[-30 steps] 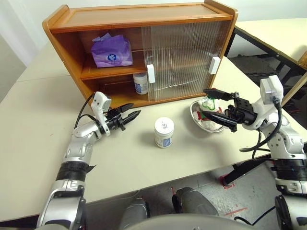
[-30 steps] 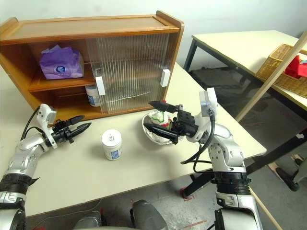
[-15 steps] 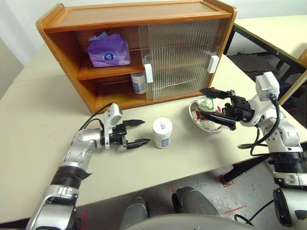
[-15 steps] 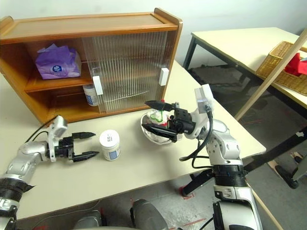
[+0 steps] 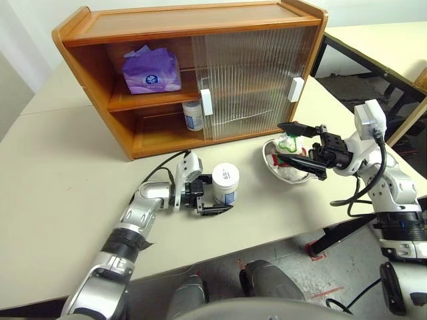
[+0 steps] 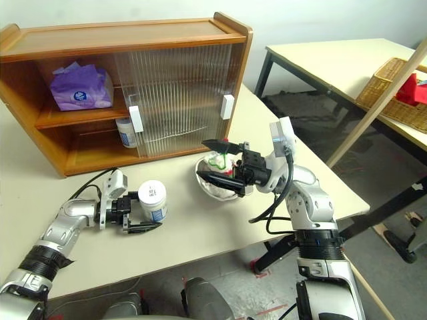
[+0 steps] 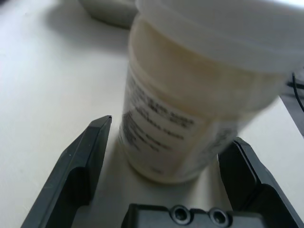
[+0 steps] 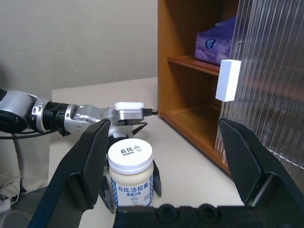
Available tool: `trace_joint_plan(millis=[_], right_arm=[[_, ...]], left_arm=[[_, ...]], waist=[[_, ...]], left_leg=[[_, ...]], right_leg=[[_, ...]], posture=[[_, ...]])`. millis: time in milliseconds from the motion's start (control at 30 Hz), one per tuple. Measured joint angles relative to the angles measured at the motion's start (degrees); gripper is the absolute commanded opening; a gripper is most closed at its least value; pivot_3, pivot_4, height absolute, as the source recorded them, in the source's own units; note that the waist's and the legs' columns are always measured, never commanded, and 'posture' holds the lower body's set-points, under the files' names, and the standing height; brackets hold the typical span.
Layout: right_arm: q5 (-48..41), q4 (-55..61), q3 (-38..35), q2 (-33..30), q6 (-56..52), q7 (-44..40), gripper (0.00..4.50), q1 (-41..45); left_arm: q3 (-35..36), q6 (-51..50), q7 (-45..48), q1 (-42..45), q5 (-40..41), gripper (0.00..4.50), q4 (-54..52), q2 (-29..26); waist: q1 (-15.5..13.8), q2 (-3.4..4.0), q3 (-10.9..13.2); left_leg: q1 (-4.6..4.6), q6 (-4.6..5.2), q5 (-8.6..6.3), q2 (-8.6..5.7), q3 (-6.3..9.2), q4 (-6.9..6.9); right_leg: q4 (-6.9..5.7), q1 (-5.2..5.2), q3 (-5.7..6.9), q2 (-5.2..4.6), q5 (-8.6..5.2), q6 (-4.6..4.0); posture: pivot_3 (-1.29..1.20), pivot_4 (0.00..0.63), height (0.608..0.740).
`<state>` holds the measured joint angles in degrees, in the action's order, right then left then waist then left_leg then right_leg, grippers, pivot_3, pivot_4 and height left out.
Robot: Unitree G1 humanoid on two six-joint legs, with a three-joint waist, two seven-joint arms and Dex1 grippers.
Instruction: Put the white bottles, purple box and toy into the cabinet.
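Nearest on the pale counter (image 5: 60,173), the left pincer (image 5: 215,195) is held level with its black fingers spread wide on either side of a small white plastic jar with a wide screw cap (image 5: 225,184); the jar stands upright between them, not yet clamped, so the grasp is judged to be pending. Further right, the right pincer (image 5: 297,142) hovers released, fingers apart, over a shiny steel bowl (image 5: 275,165) in which the white plush toy with the red-and-green scarf (image 5: 288,142) lies. Beyond, the brown wooden two-shelf cabinet with ribbed translucent sliding doors (image 5: 253,67) stands open on its left half. The soft lilac-purple pack (image 5: 151,70) is already placed on the upper shelf, and a second white jar (image 5: 194,115) on the lower shelf. Two items are judged stowed; the counter jar and the toy remain.
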<state>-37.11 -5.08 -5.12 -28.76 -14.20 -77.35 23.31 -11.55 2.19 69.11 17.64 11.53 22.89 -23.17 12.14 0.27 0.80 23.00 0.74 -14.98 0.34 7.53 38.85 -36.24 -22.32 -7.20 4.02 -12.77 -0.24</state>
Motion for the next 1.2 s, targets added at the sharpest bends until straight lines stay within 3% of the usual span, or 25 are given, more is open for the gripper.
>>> trace_joint_plan(millis=[100, 233, 267, 533, 633, 867, 1033, 1200], right_arm=[[0.11, -0.10, 0.04, -0.25, 0.00, -0.03, 4.50, 0.03], [0.19, -0.15, 0.04, -0.80, 0.00, -0.16, 4.50, 0.05], [0.20, -0.15, 0.04, -0.87, 0.00, -0.22, 4.50, 0.05], [0.62, -1.00, 0.30, -0.87, 0.00, -0.69, 4.50, 0.57], [0.87, -1.25, 0.53, -0.85, 0.00, -0.82, 4.50, 0.74], [0.98, -1.63, 0.76, -0.22, 0.02, -1.47, 4.50, 0.74], [0.99, -2.06, 0.94, 0.73, 0.07, -1.59, 4.50, 1.14], [1.19, -2.15, 1.09, 0.96, 0.24, -1.71, 4.50, 1.29]], left_arm=[[-0.29, 0.04, -0.01, 0.51, -0.25, 4.48, 0.97, 0.55], [-0.35, 0.54, -1.00, 0.60, -0.86, 3.24, 1.67, 1.31], [-0.31, 0.46, -1.02, 0.49, -0.81, 3.16, 1.69, 1.43], [0.40, 0.98, -3.67, -1.33, -1.05, 3.16, 0.12, 1.35], [0.98, 3.42, -8.06, -1.98, -2.10, 3.16, 0.17, 1.53], [10.90, 6.51, -24.68, -2.68, -2.41, 3.16, 3.48, 1.60], [13.97, 8.15, -30.61, -2.60, -2.39, 3.16, 4.55, 2.00], [16.91, 8.03, -36.65, -0.49, -2.48, 3.16, 7.13, 1.86]], waist=[[-0.10, 0.06, -0.04], [-0.23, 0.25, -0.17], [-0.28, 0.27, -0.19], [-0.37, 0.63, -0.45], [-0.37, 0.63, -0.45], [-0.27, 0.57, -0.41], [-0.72, 0.57, -0.41], [-1.24, 0.53, -0.38]], left_leg=[[-0.10, 0.00, 0.00, -0.02, 0.00, 0.02], [-0.23, 0.00, 0.00, -0.05, 0.00, 0.04], [-0.25, 0.01, 0.01, -0.06, 0.01, 0.04], [-0.29, 0.01, 0.01, -0.03, 0.00, -0.01], [-0.32, 0.02, 0.03, -0.01, 0.01, 0.00], [-0.39, 0.01, 0.19, -0.01, 0.01, -0.02], [-0.26, -0.04, 0.17, -0.07, -0.01, -0.02], [-0.23, -0.06, 0.16, -0.11, -0.02, -0.03]], right_leg=[[0.01, 0.12, -0.02, 0.00, -0.23, 0.40], [0.01, 0.29, -0.05, -0.02, -0.30, 0.55], [0.01, 0.32, -0.04, -0.02, -0.30, 0.56], [0.01, 0.32, -0.04, 0.03, -0.33, 0.58], [0.00, 0.33, -0.04, 0.07, -0.28, 0.53], [-0.01, 0.33, -0.02, 0.14, -0.12, 0.49], [0.01, 0.27, -0.08, 0.08, -0.20, 0.53], [0.02, 0.27, -0.07, 0.10, 0.07, 0.01]], posture=[[-0.26, 0.008, 0.740], [-0.25, 0.007, 0.740], [-0.25, 0.007, 0.740], [-0.24, 0.007, 0.740], [-0.23, 0.007, 0.740], [-0.23, 0.004, 0.740], [-0.23, 0.005, 0.740], [-0.22, 0.005, 0.740]])
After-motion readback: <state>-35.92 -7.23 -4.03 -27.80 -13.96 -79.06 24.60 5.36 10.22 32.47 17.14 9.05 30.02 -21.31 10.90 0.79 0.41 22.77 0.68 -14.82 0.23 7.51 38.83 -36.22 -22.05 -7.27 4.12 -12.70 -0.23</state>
